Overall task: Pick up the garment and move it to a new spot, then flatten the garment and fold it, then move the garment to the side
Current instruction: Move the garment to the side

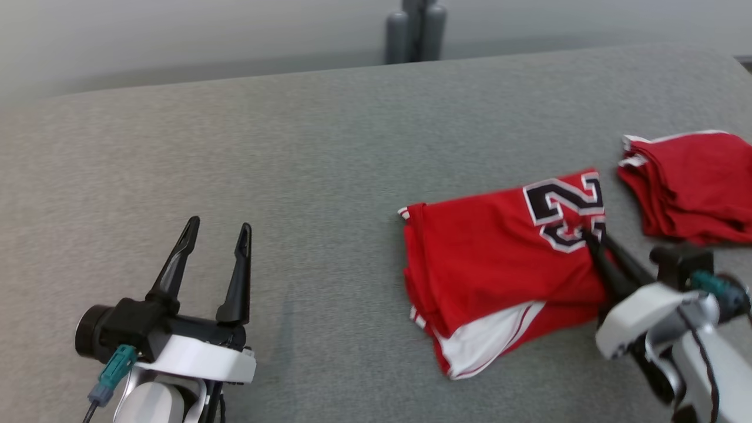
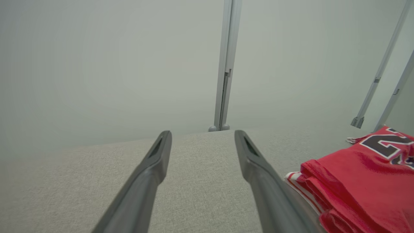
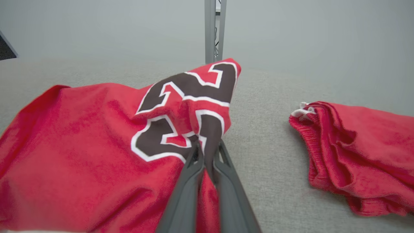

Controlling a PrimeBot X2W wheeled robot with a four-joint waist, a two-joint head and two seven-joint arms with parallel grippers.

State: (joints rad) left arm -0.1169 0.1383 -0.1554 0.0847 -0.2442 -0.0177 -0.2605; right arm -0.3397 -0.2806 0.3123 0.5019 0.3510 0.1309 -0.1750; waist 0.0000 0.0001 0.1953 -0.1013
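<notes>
Head view: we see one red jersey (image 1: 499, 258), folded, bearing a black, white-edged numeral and a white side panel. It lies at right on the grey fabric surface (image 1: 294, 147). The right gripper (image 1: 587, 236) is clenched on the jersey's right edge at the numeral. The left gripper (image 1: 218, 226) sits at near left, well apart, fingers spread and holding nothing. A second red garment (image 1: 693, 188) lies bunched farther right. Two grey posts stand beyond the far edge.

Left wrist view: we note parted fingers (image 2: 155, 161) over bare surface, the jersey at right, a pale wall (image 2: 97, 64), and two slanted rails (image 2: 381, 64).

Right wrist view: both fingers pinch a raised fold of the numeral, and we count two garments.
</notes>
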